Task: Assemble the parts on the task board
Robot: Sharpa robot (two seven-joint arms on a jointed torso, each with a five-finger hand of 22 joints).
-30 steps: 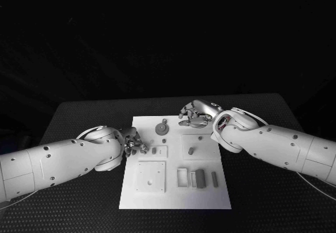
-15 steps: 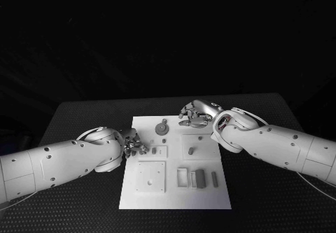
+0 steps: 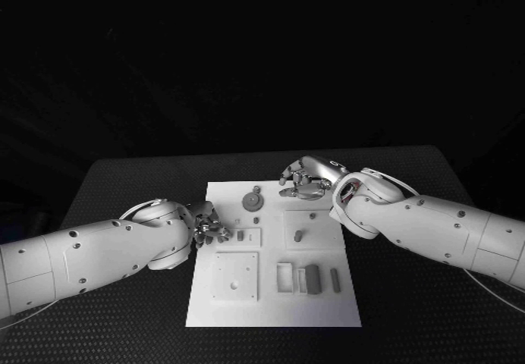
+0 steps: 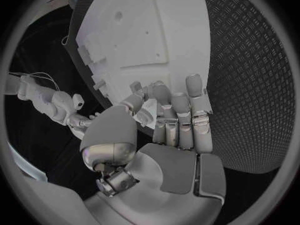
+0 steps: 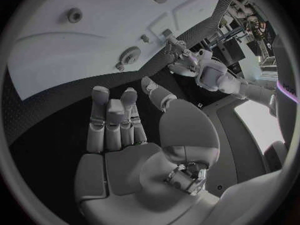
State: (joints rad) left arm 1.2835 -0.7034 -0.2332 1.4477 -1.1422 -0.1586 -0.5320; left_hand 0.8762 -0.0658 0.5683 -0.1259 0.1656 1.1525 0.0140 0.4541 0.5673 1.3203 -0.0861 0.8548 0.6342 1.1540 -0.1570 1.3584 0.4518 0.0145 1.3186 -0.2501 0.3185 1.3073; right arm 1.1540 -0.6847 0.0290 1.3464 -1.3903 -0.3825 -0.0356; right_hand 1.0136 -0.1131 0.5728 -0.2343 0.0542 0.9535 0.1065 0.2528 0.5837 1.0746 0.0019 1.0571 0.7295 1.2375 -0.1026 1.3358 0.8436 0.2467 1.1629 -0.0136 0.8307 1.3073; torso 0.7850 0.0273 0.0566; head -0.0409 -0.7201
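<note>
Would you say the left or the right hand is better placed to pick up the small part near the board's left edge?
Probably the left hand: it sits at the task board's left edge, beside that small part. The right hand hovers at the far edge.

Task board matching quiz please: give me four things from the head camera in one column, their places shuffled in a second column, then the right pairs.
Things:
1. left hand
2. right hand
3. round gear-like part
4. task board

Places:
A. at the board's far right corner
B. middle of the black table
C. at the board's left edge
D. on the board's far half, between the two hands

Pairs: 1-C, 2-A, 3-D, 4-B
</note>
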